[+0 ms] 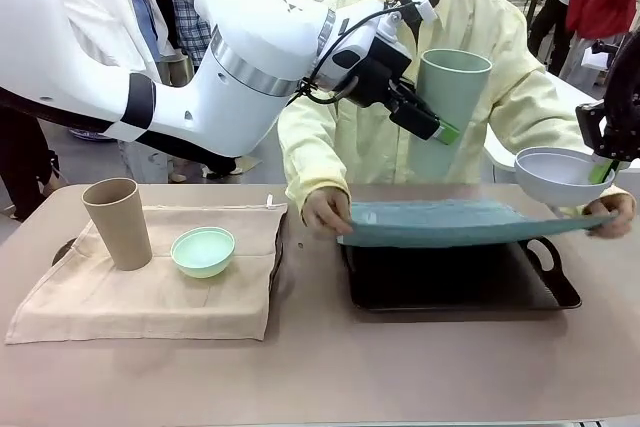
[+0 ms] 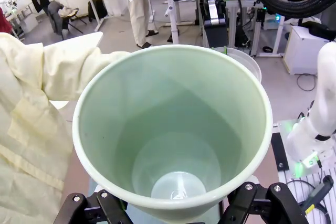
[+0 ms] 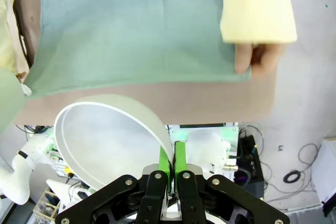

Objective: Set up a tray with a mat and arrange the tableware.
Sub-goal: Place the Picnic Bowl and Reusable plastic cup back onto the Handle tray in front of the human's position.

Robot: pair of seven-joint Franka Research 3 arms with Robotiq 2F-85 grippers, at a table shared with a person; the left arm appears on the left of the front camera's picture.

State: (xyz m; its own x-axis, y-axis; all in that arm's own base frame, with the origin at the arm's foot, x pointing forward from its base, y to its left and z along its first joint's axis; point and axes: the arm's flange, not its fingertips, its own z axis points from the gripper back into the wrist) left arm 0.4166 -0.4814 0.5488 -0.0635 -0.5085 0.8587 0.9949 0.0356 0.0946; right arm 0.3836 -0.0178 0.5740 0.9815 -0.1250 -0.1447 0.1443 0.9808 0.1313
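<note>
My left gripper [image 1: 432, 127] is shut on the pale green cup [image 1: 452, 95], held upright high above the black tray [image 1: 455, 285]. The left wrist view looks down into the cup [image 2: 173, 129], with the gripper [image 2: 176, 211] clasping its sides. At the right edge my right gripper [image 1: 605, 165] is shut on the rim of the greyish white bowl [image 1: 558, 175]; its green pads [image 3: 165, 157] pinch the bowl's [image 3: 105, 135] wall. A person's hands [image 1: 326, 211] hold a teal mat [image 1: 470, 222] just above the tray. The tan cup [image 1: 118, 222] and mint green bowl [image 1: 203, 251] stand on the left.
A beige cloth [image 1: 140, 297] lies under the tan cup and mint bowl at the table's left. The person in a yellow coat [image 1: 370, 137] stands at the far side, one hand [image 3: 257, 56] gripping the mat's [image 3: 131, 30] corner. The table's front strip is bare.
</note>
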